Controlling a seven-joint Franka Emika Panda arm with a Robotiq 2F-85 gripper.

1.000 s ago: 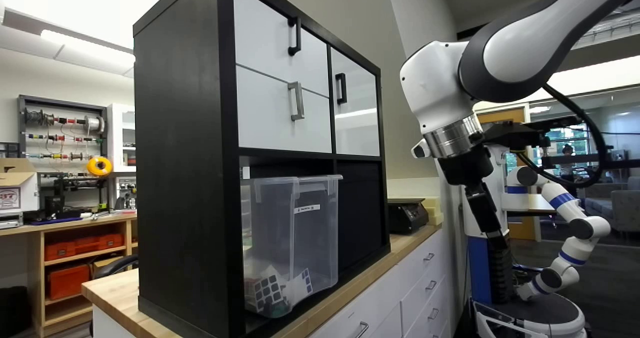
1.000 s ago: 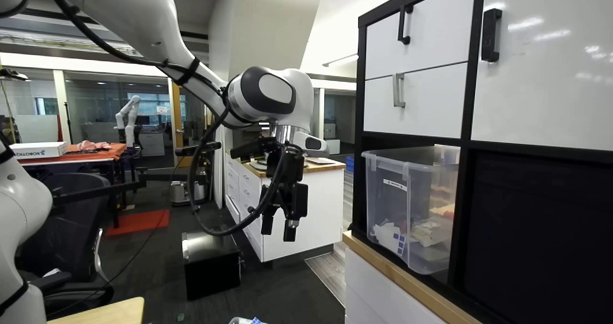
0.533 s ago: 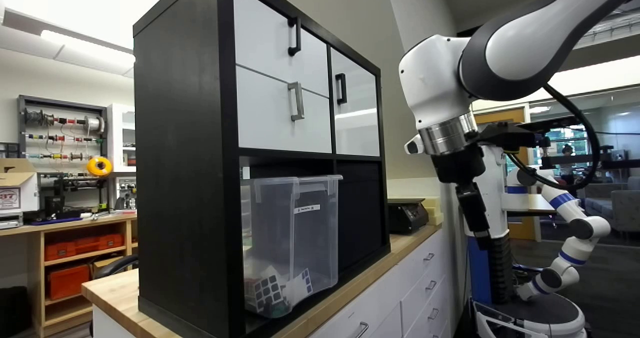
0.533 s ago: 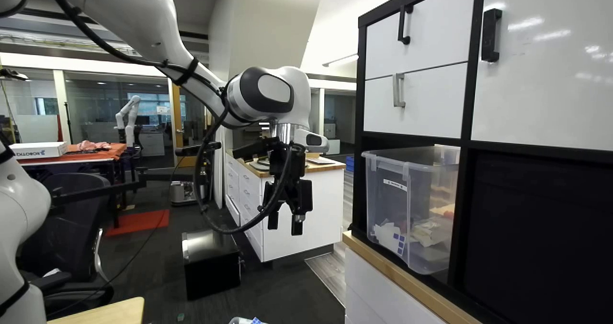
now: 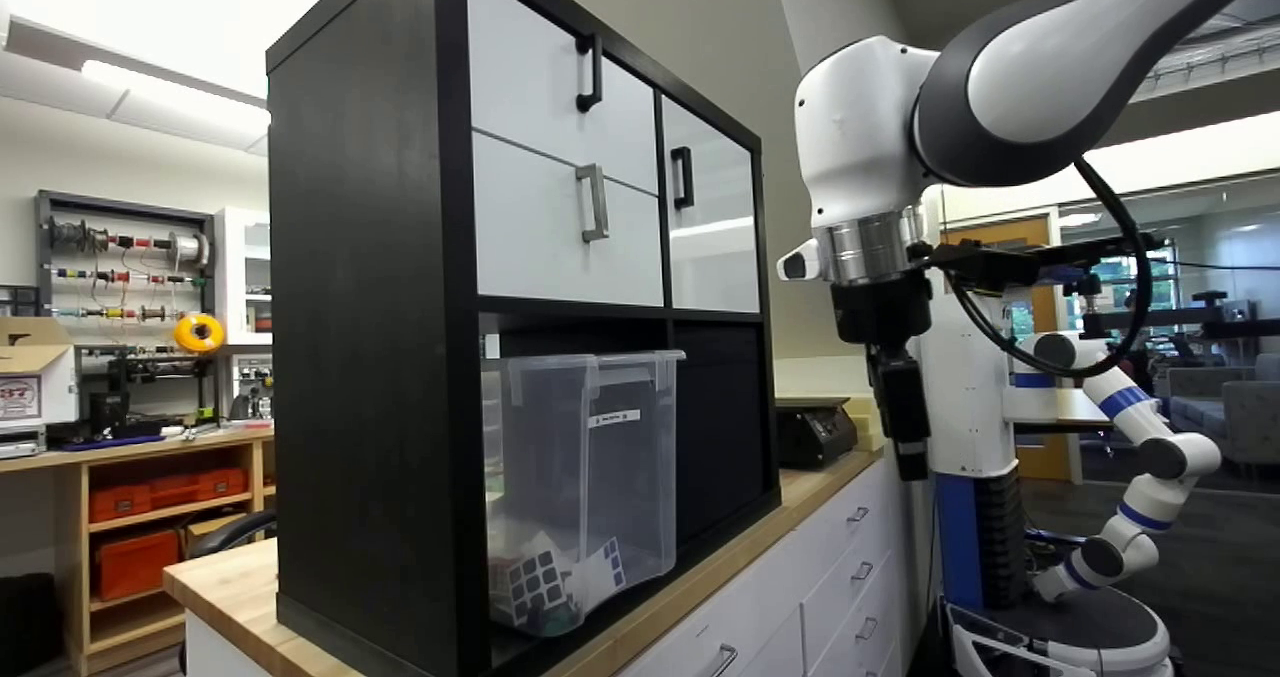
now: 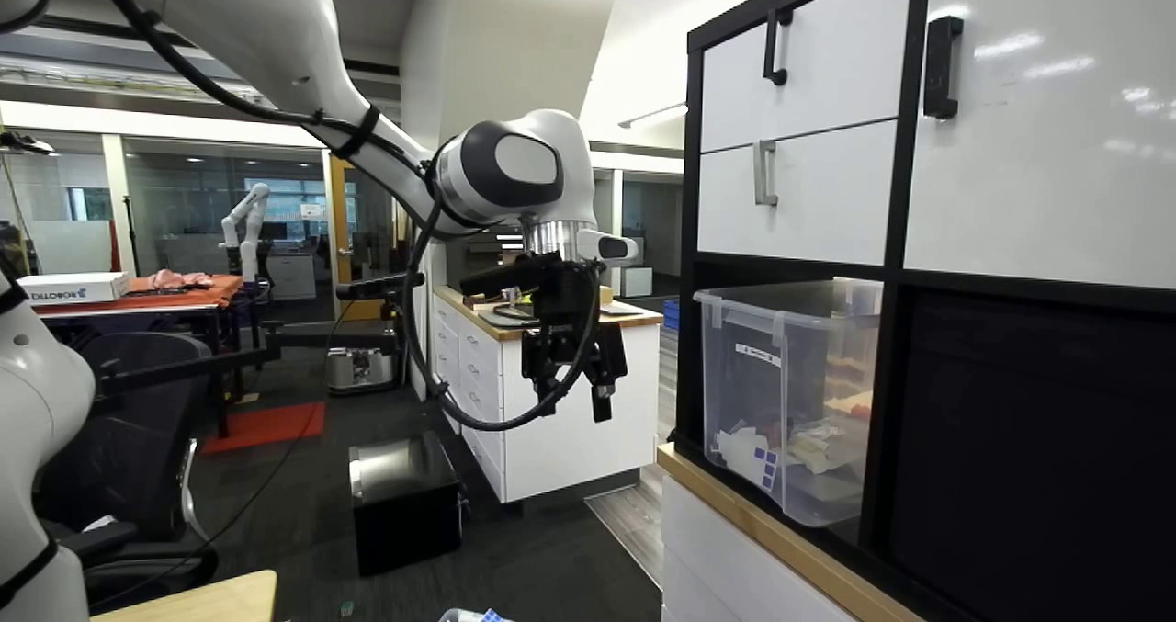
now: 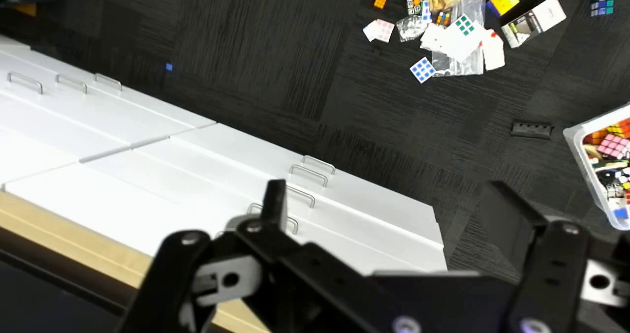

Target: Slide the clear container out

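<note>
The clear container (image 5: 628, 477) is a large see-through plastic bin with a rim and a small label. It stands in the lower cubby of the black cabinet (image 5: 375, 357), under the white-fronted drawers. It also shows in an exterior view (image 6: 742, 383), with cards and small objects inside. My gripper (image 6: 575, 409) points down, apart from the bin and out in front of the cabinet. In the wrist view its black fingers (image 7: 391, 190) are wide apart with nothing between them. The clear container is out of the wrist view.
The cabinet stands on a wooden counter (image 5: 690, 597) over white drawers (image 7: 206, 175) with metal handles. A black device (image 5: 815, 432) sits on the counter beyond the cabinet. On the floor are a bin of cubes (image 7: 590, 175) and loose cubes and cards (image 7: 457, 43).
My gripper has moved up and closer to the cabinet, and has swung more upright. The fingers stay open. The clear container has not moved.
</note>
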